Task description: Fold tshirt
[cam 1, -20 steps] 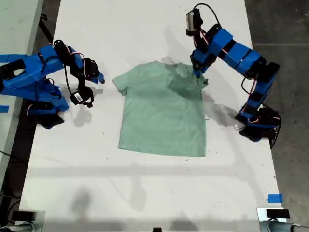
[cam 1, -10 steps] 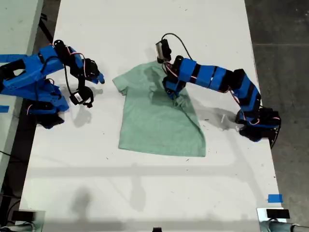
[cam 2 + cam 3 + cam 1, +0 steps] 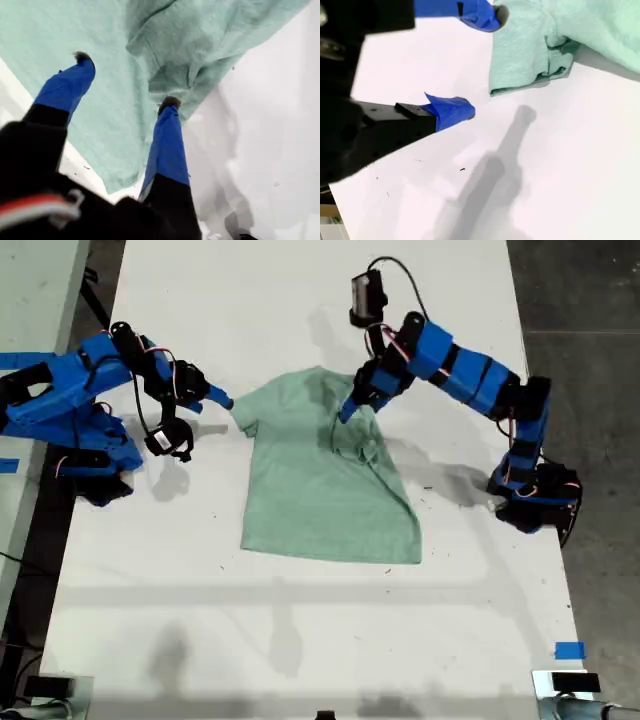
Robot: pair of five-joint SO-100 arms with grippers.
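The pale mint-green tshirt (image 3: pixel 320 495) lies flat in the middle of the white table (image 3: pixel 300 640), neck toward the far edge. Its sleeve on the exterior view's right is folded in over the body, a rumpled flap (image 3: pixel 370 448). My first gripper (image 3: pixel 352 408) hovers open just above that flap; the first wrist view shows my first gripper (image 3: pixel 126 80) with its fingers spread over the tshirt (image 3: pixel 200 45), holding nothing. My second gripper (image 3: pixel 205 415) is open beside the other sleeve; in its wrist view my second gripper (image 3: pixel 481 62) brackets bare table next to the sleeve hem (image 3: pixel 530 50).
Both arm bases stand on the table, one at the exterior view's left (image 3: pixel 95 475) and one at its right (image 3: pixel 530 500). A blue tape mark (image 3: pixel 569 650) sits near the front corner on the exterior view's right. Dark floor (image 3: pixel 590 300) lies beyond the table's edge there.
My first gripper carried the sleeve inward across the shirt, let it go and rose with jaws open. My second gripper's finger has reached closer to the other sleeve.
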